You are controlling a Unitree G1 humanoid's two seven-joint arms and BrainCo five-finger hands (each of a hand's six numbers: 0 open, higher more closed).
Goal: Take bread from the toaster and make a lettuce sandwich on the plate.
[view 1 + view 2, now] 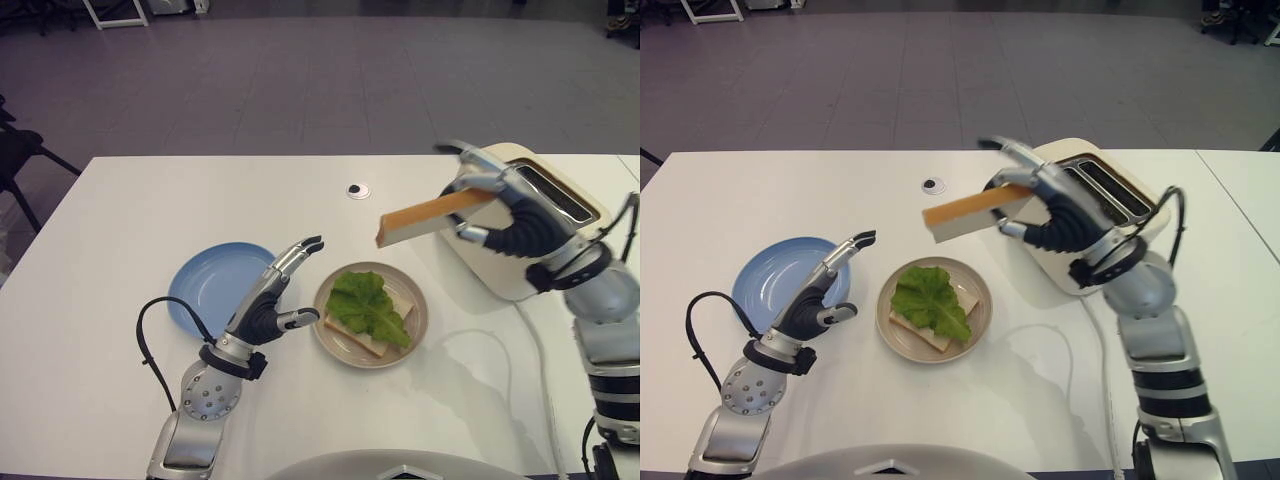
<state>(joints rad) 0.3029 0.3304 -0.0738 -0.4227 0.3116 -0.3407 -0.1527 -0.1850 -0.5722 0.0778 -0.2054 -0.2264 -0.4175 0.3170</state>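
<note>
Now: top slice clear of the toaster, not yet on the plate

Step in hand, as I judge it: the closing slice. My right hand [515, 215] is clamped on one end of a bread slice [430, 215]. My fingers wrap over its edge, and the slice is in the air, roughly level, with its free end pointing to 9 o'clock. Taking the tan plate [421, 312] as dial centre, the slice hangs at about 1 o'clock, short of the plate. The toaster [1110, 195] sits at 2 o'clock, right behind my hand (I cannot see into its slots).

On the plate, a lower slice [362, 343] lies with lettuce [368, 305] laid over it. Base and filling look done, so only the lid is left.

My left hand [265, 315] rests at 9 o'clock, between the tan plate and a blue plate [205, 290]. Its fingers are straight and apart, holding nothing.

Next move, judged: carry the slice toward 7 o'clock until it is over the lettuce, lower it flat, then let go. The grip is at one end, so the slice could tip or push the leaf aside.

Writing: none I can read on the toaster or plates. A small round mark [358, 190] at 12 o'clock shows no legible text.
</note>
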